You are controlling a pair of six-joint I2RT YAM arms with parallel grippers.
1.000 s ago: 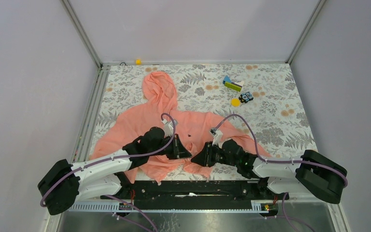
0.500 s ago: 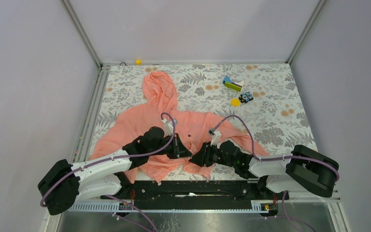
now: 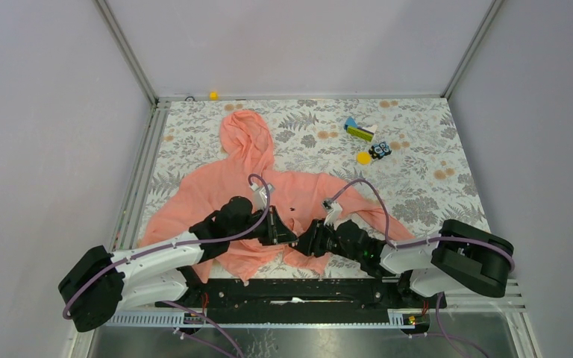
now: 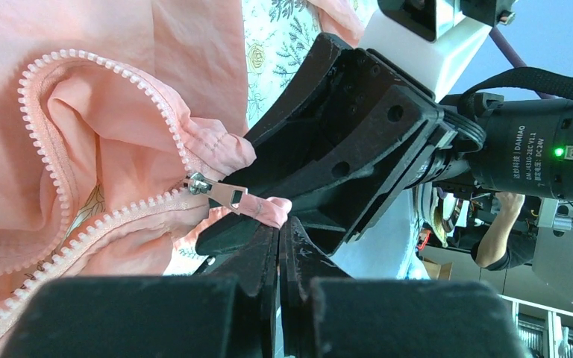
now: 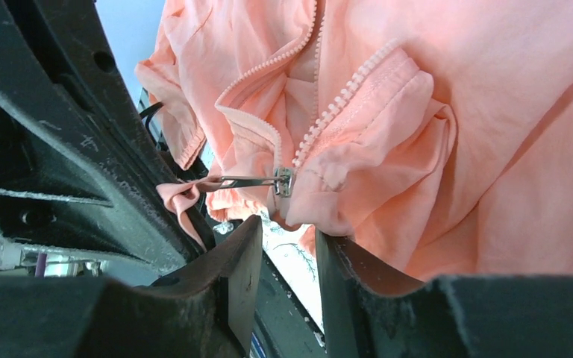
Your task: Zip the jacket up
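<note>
The salmon-pink jacket (image 3: 231, 186) lies spread on the flowered table with its hood to the back. Both grippers meet at its bottom hem. My left gripper (image 3: 289, 237) (image 4: 278, 224) is shut on the pink fabric tab (image 4: 268, 211) of the zipper pull, and the metal slider (image 4: 198, 183) (image 5: 283, 181) sits at the bottom of the open teeth. My right gripper (image 3: 304, 240) (image 5: 287, 239) stands open just under the bunched hem beside the slider. The cloth rests on one fingertip (image 5: 336, 250), with nothing pinched between the jaws.
Small toys lie at the back right: a green and blue block (image 3: 358, 131), a yellow disc (image 3: 363, 157) and a dark piece (image 3: 380, 150). A yellow bit (image 3: 213, 95) sits on the back rail. The black base rail (image 3: 306, 287) runs just under the hem.
My right arm has shifted slightly and its jaws have spread wider. The left gripper has stayed put, still shut on the tab.
</note>
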